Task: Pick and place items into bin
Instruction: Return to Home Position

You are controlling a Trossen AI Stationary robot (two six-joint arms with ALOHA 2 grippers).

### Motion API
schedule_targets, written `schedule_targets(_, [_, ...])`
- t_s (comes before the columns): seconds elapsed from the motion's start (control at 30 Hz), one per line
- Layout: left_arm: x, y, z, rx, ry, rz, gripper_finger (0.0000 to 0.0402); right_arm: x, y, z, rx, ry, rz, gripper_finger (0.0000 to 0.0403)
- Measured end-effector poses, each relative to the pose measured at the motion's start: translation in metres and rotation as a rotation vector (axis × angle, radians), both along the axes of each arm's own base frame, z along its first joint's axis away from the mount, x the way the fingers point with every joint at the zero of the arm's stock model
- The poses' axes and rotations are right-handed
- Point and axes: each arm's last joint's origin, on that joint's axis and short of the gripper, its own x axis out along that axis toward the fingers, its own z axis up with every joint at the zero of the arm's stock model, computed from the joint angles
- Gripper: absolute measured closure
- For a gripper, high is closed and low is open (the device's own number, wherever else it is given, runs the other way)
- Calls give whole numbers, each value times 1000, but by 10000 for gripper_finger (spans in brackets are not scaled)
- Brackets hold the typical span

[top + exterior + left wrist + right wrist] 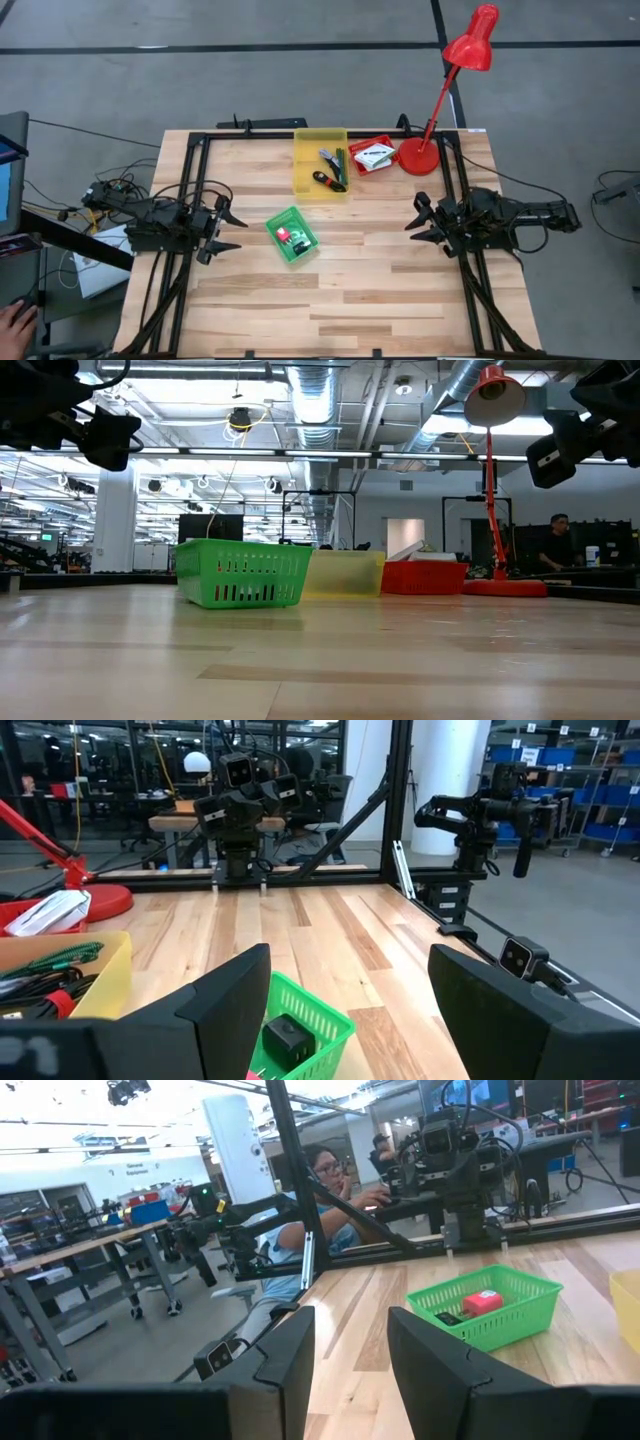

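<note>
A yellow bin [320,162] near the table's far edge holds slim black, red and green tools [331,168]. Right of it, a red tray [372,154] holds white packets [50,910]. A green basket [291,235] sits mid-table with a small red-pink piece [482,1301] and a dark block [287,1038] inside. My left gripper [232,229] hovers open to the basket's left, raised above the table. My right gripper [412,222] hovers open well to the basket's right.
A red desk lamp stands with its base [418,157] at the far right, beside the red tray, and its arm leans over the far edge. Bare wood lies in front of the green basket [243,573]. A person [320,1180] sits beyond the table's left side.
</note>
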Motion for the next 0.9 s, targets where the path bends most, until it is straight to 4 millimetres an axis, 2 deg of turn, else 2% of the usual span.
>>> schedule_targets(0.9, [0,0,0,-7,2,0,135,0,0,0,0,0,0,280])
